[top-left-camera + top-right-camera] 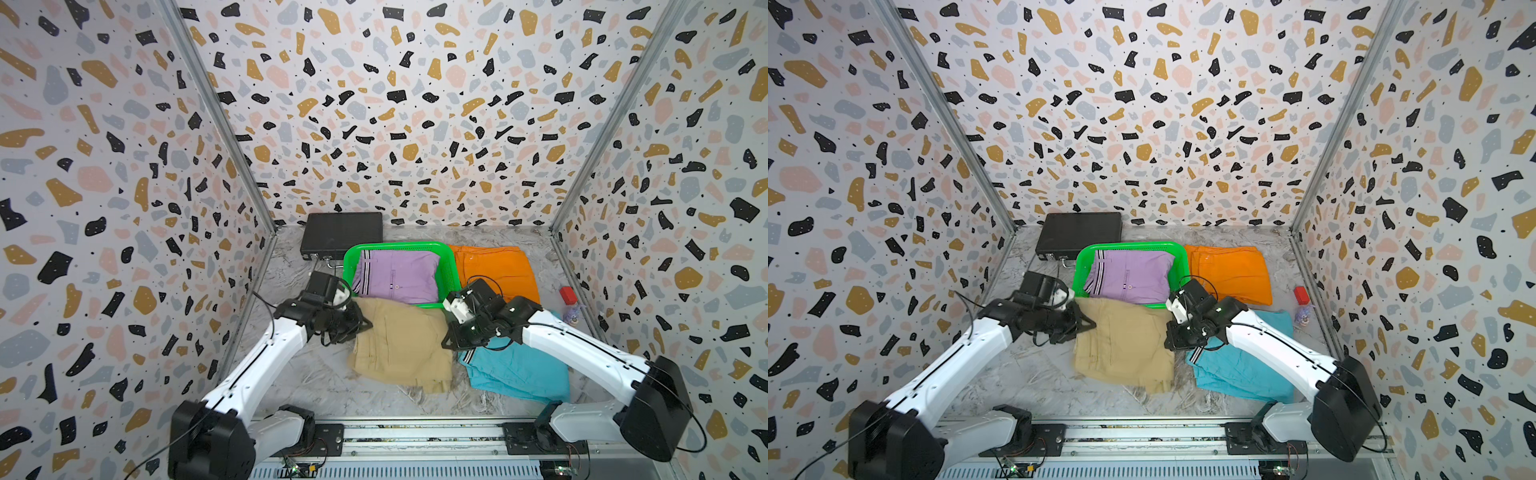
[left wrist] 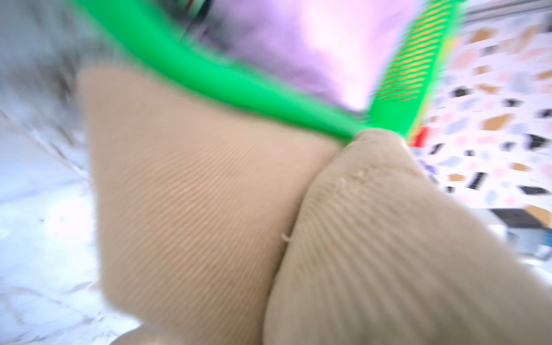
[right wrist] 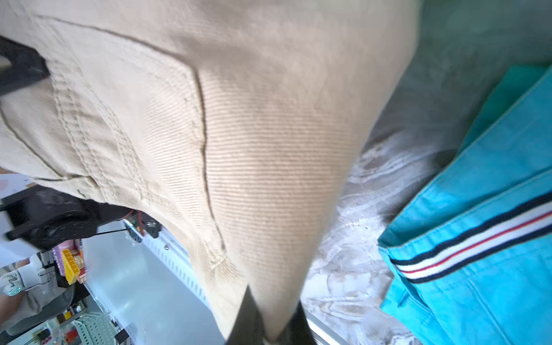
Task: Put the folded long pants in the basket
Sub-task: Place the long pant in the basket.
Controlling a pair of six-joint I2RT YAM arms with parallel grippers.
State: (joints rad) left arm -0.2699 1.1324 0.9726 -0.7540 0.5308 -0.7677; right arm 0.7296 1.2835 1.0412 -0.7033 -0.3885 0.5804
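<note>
- One of four is done: the lilac pants [image 1: 399, 276] lie flat inside the basket [image 1: 399, 246], striped trim toward its left wall.
- Three are left outside the basket: two on the counter [image 1: 316, 374], and the tan pair held up by both grippers.
- The tan pants [image 1: 401, 345] are the pair in hand. They are held just in front of the basket, and their far edge meets its near rim.
- The left gripper [image 1: 365, 323] is at the tan pants' far left corner. Its wrist view is filled with a bunched tan fold, so I judge it pinched on that cloth, though its fingers do not show.
- The right gripper [image 3: 270, 325] is clamped narrow on the tan pants' far right corner. In its wrist view the cloth tapers down between the dark fingers.
- The tan cloth near the right gripper looks raised off the counter like a tent. The near edge is blurred in both top views, so whether it rests on the counter is unclear.
- The orange pants [image 1: 494, 270] lie just beside the basket's right wall, flat and untouched.
- The turquoise pants [image 1: 515, 372] lie near the right arm, just beside the tan pair, striped trim facing it.
- Look of the tan pants: a ribbed, fairly stiff twill with a stitched pocket seam. It is a thick folded rectangle, and the fold is loosening where the corners are pulled up.
- My judgement: the task is early, with the second pair just grasped for the lift over the rim.
</note>
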